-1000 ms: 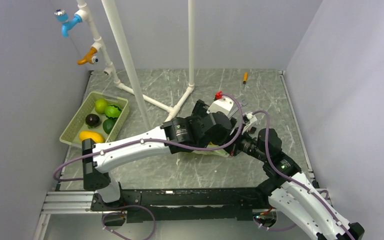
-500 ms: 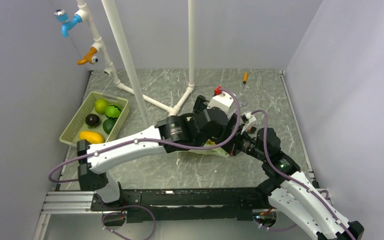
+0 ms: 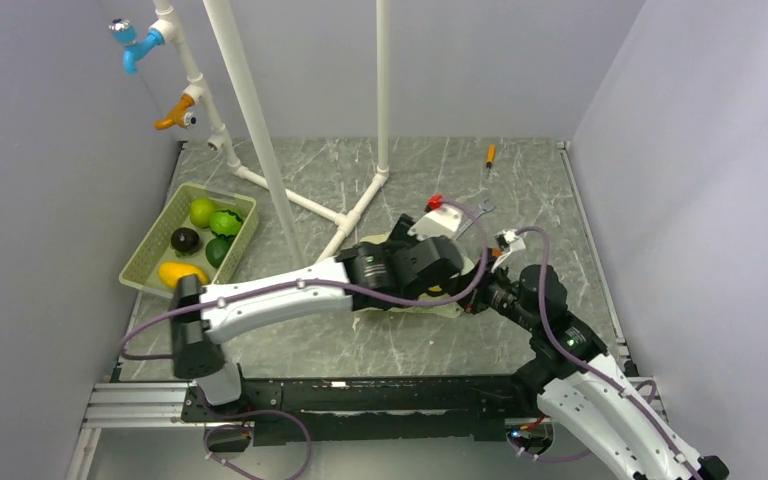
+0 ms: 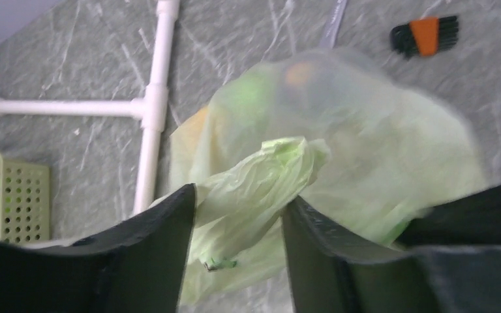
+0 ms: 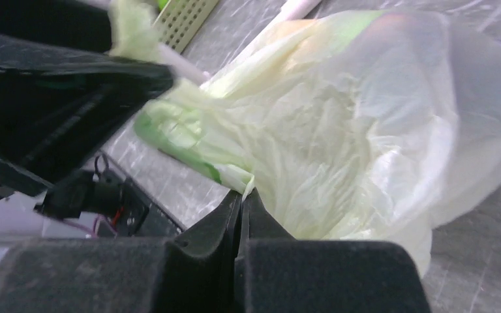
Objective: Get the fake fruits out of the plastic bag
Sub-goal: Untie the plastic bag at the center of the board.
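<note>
Bag (image 4: 378, 150): on table (image 3: 560, 200), centre-right, between your grippers; fruits (image 4: 256, 91) show through film at far end
Left gripper (image 4: 238, 218): jaws apart, straddling fold (image 4: 261, 173) that runs straight ahead of your fingers
Right gripper (image 5: 241, 205): clamped shut on bag edge
Text: none readable

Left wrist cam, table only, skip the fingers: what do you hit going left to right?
pale-green slotted basket → white pipe tee → plastic bag → black-and-orange tool
</note>
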Robot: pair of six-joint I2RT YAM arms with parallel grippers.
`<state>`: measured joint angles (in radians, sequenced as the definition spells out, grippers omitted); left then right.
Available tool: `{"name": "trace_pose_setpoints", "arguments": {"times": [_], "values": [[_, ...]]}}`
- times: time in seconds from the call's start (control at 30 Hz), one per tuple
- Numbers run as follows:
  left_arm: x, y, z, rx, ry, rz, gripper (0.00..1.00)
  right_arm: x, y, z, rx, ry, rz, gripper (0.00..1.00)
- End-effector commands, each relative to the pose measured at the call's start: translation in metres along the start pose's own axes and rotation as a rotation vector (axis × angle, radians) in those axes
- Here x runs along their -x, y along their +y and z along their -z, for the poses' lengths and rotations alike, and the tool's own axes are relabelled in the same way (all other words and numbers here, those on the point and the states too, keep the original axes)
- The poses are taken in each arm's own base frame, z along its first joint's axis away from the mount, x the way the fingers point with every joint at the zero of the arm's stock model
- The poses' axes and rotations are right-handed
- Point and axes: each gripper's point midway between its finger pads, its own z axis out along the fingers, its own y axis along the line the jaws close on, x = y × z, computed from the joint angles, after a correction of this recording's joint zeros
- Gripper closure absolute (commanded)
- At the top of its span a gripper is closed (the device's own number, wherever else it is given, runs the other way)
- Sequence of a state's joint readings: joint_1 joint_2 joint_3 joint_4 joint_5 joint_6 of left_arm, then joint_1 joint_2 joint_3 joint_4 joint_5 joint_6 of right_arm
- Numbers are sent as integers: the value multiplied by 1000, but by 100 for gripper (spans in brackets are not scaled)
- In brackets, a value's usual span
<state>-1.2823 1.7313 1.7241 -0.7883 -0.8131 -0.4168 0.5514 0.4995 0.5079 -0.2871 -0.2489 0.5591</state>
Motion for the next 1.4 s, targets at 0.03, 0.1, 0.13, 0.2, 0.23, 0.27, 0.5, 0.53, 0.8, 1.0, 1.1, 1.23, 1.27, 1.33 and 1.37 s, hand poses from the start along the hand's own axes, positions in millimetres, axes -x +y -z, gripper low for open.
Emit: {"name": "trace_pose_setpoints", "arguments": {"times": [0.03,0.1,0.13,0.2,0.23,0.27,0.5,0.53,0.8,1.0,1.1,1.23,1.27,1.33,1.37], "values": [[5,54,49,-70,-122,172,62,15,-39,18,-236,-169,-164,100],[-6,59,60,-155,-151,227,85,19,-57,30,-333,-253,-253,100],[-16,61,64,-186,-155,254,89,18,-61,35,-353,-279,-294,100],[-28,61,72,-270,-186,332,100,18,-65,45,-362,-324,-351,100],[-37,59,74,-314,-196,363,100,15,-65,48,-356,-334,-379,100],[-45,57,78,-359,-210,390,100,12,-65,51,-351,-341,-409,100],[-98,30,89,-618,-228,445,100,-5,-21,52,-109,-222,-388,53],[-98,29,92,-644,-240,449,100,-7,-9,50,-56,-175,-325,44],[-101,21,96,-691,-235,430,100,46,12,51,-156,32,134,11],[-105,15,90,-687,-206,441,100,128,34,56,-247,-38,285,1],[-111,15,87,-679,-193,448,100,150,72,46,-92,-81,269,1],[-113,17,86,-670,-192,460,100,135,105,11,143,-29,150,3],[-113,17,86,-669,-193,461,100,120,99,-2,157,14,98,6],[-113,19,86,-665,-196,466,100,92,91,-21,184,101,4,30],[-113,19,86,-662,-198,468,100,75,88,-28,206,154,-39,44]]}}
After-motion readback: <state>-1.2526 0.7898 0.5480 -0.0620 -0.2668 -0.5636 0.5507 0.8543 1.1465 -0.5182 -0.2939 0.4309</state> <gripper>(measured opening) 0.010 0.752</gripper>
